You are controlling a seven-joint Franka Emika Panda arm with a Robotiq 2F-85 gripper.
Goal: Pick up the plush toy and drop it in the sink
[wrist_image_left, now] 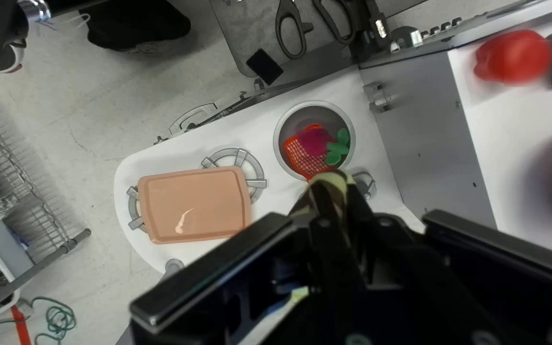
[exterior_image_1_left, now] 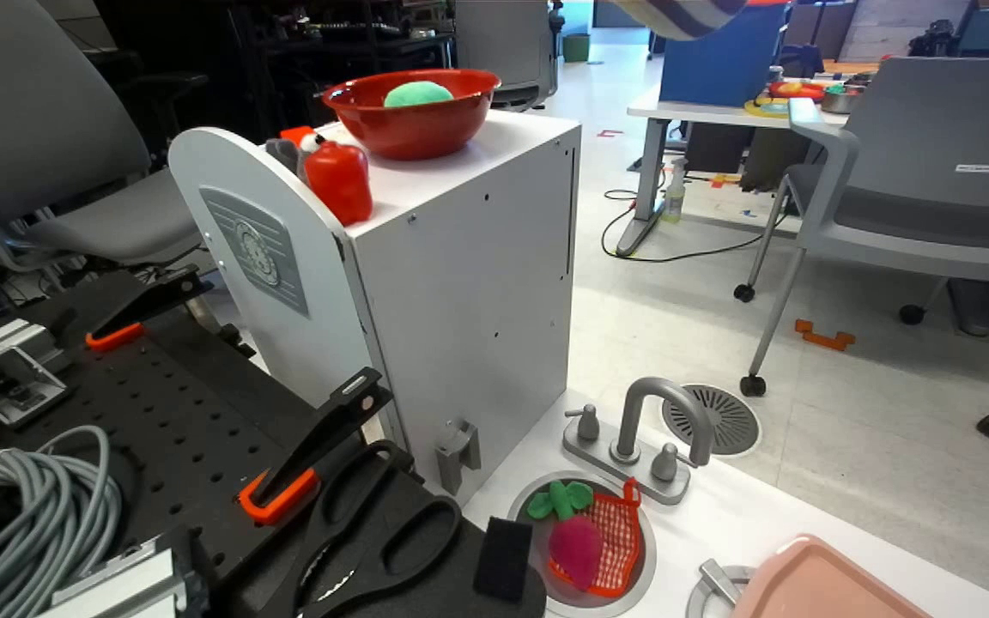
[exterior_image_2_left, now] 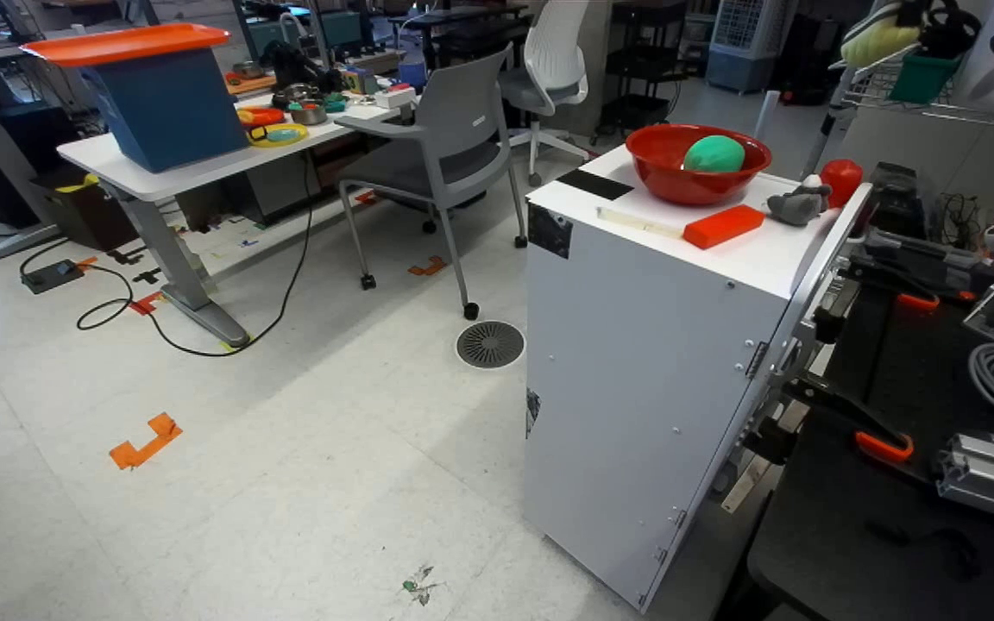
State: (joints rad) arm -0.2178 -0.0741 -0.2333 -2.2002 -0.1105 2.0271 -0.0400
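Gripping the plush toy (wrist_image_left: 336, 178), the tool (wrist_image_left: 337, 192) has its dark, blocky fingers clamped on the body, holding it in the air. The toy is soft-looking, rounded at the end, pale yellow with dark bands; an exterior view crops it at the top. In the wrist view it shows against the faucet-side rim of the sink (wrist_image_left: 319, 114); its height above cannot be judged. The sink is a round grey basin with a smooth lip, set in a flat white surface (wrist_image_left: 257, 134). Inside lie a checked red mitt-shaped cloth (exterior_image_1_left: 619, 532) and, touching it, a magenta bulb-shaped item (exterior_image_1_left: 576, 551) with green lobes. A grey faucet (exterior_image_1_left: 634, 416) with curved spout and two knobs (exterior_image_1_left: 664, 463) stands just beside. Farther along, a pinkish-tan board (wrist_image_left: 194, 203) with rounded corners overlies parts of two ring-shaped burners (wrist_image_left: 256, 183). On a raised white surface (exterior_image_2_left: 769, 259), a glossy red bowl (exterior_image_2_left: 678, 183) holds a rounded green item (exterior_image_2_left: 715, 154); a red pepper-shaped item (exterior_image_2_left: 842, 181) and a red-orange block (exterior_image_2_left: 724, 226) lie near.
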